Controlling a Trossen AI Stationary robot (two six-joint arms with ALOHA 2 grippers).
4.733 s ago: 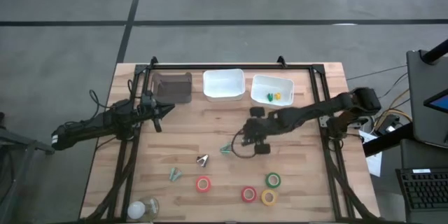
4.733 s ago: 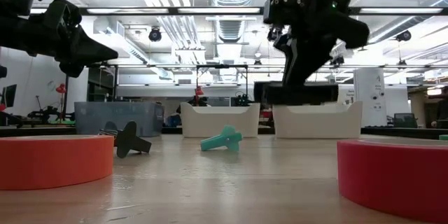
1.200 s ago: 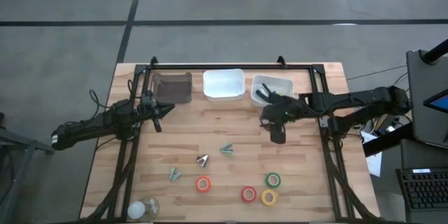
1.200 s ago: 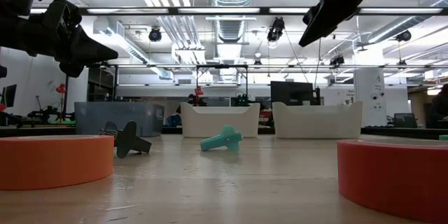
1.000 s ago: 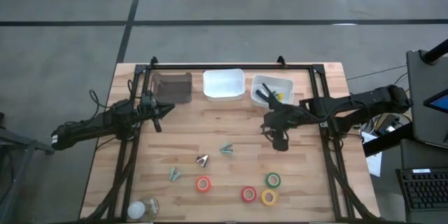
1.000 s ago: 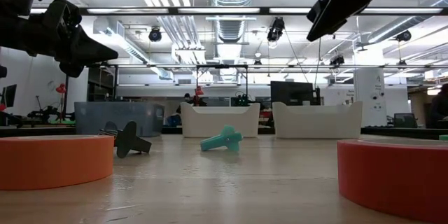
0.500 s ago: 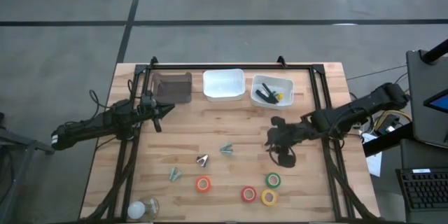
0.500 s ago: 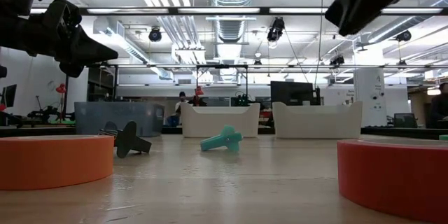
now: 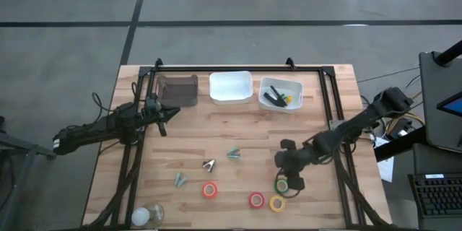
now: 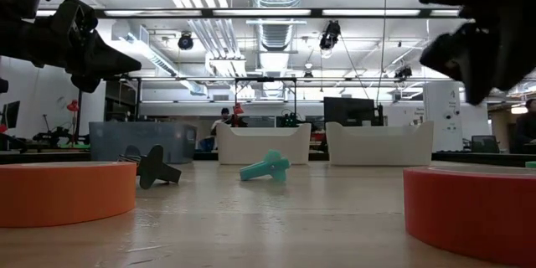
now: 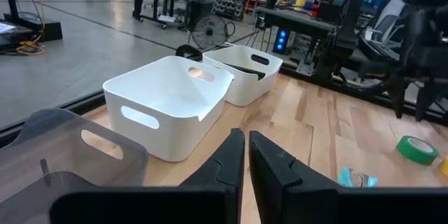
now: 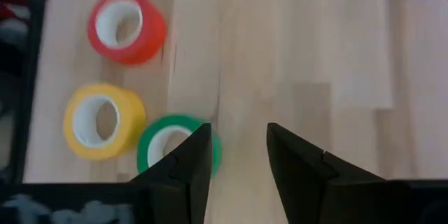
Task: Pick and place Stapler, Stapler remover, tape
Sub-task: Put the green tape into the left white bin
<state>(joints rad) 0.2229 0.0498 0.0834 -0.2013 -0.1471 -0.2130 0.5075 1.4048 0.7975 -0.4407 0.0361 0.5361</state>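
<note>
The black stapler (image 9: pixel 273 97) lies in the right white bin (image 9: pixel 291 104); the left wrist view also shows the stapler (image 11: pixel 245 70) there. Four tape rolls rest flat near the table's near edge: green (image 9: pixel 281 185), yellow (image 9: pixel 277 203) and two red (image 9: pixel 256 200) (image 9: pixel 209 190). A dark stapler remover (image 9: pixel 208 164) and two teal ones (image 9: pixel 233 154) (image 9: pixel 180 180) lie mid-table. My right gripper (image 9: pixel 289 177) is open and hovers above the green roll (image 12: pixel 175 150), touching nothing. My left gripper (image 9: pixel 170 113) is shut and waits at the table's left, near the dark bin.
Three bins stand along the far edge: a dark grey bin (image 9: pixel 178 90), a middle white bin (image 9: pixel 231 86) and the right white bin, which also holds small green and yellow items. A pale bulb-like object (image 9: pixel 144 215) lies at the near left corner. Black frame rails run down both sides.
My right gripper has travelled from beside the right white bin toward the table's near edge and is now over the green tape roll. The stapler has gone into the bin. The left arm has kept still.
</note>
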